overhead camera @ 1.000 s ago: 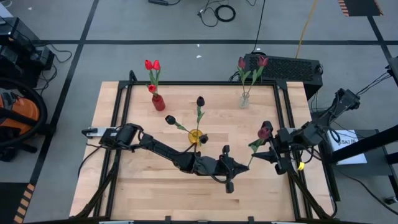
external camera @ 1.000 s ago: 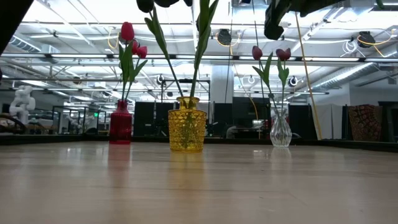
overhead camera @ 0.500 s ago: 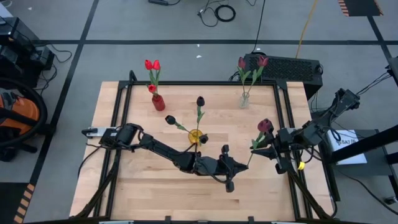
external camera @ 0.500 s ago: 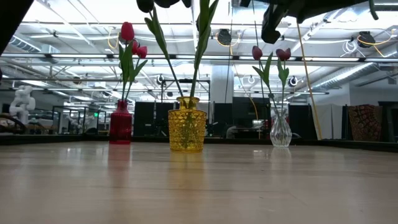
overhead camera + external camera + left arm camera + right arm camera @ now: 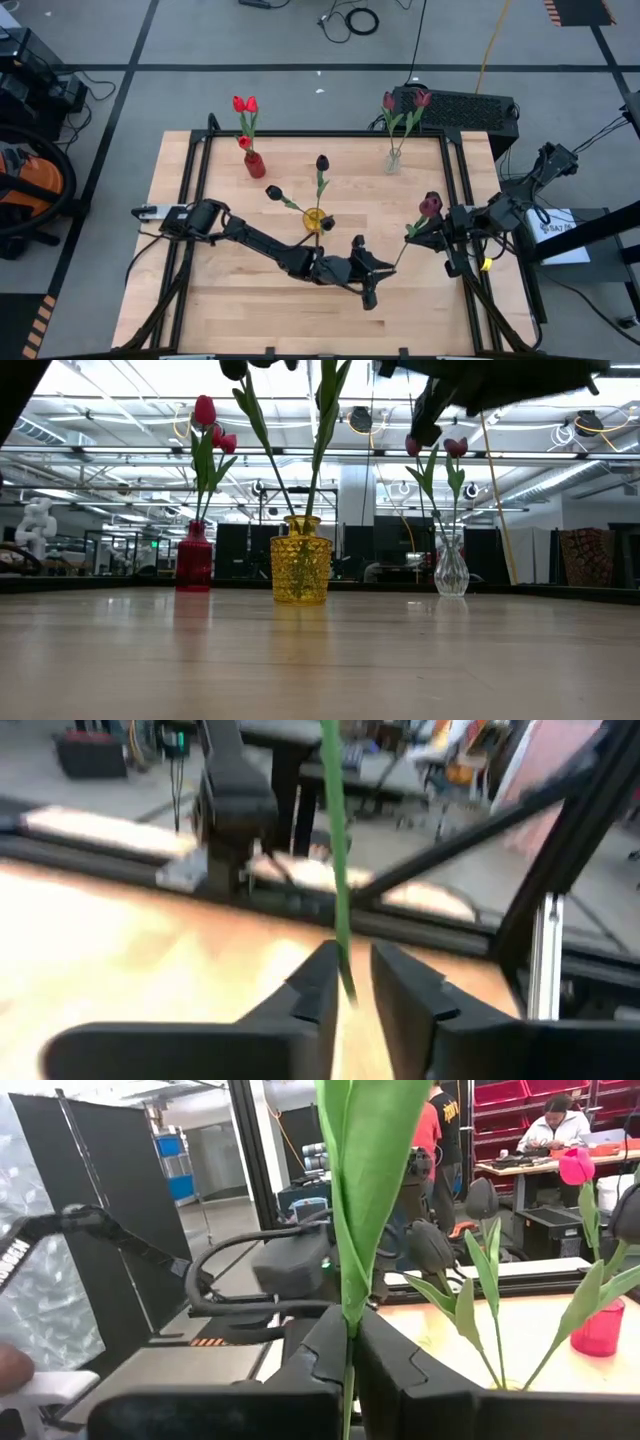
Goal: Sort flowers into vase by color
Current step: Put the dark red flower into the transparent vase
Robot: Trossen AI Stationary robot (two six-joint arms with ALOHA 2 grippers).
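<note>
a dark maroon artificial tulip with a long thin green stem (image 5: 418,222) hung above the right half of the pale wooden bench (image 5: 200,290), stretched between the two arms. the right gripper (image 5: 441,232) was clamped shut on the upper stem and leaf, just below the maroon head, near the bench's right edge. in the right wrist view the green leaf (image 5: 362,1190) rose straight out of its closed fingers (image 5: 318,1352). the left gripper (image 5: 384,266) sat at the stem's lower end, near the middle of the bench toward the front. in the left wrist view its fingers (image 5: 312,986) stood slightly apart with the thin stem (image 5: 336,870) passing between them; whether they pinched it could not be told.

behind them, a yellow textured glass vase (image 5: 301,558) at the bench's centre held three black-headed tulips (image 5: 321,163). a red glass vase (image 5: 194,558) at the back left held bright red tulips (image 5: 244,104). a clear glass vase (image 5: 450,570) at the back right held two maroon tulips (image 5: 404,101).

people showed in the room beyond, in the right wrist view, one seated at a table (image 5: 560,1128).
</note>
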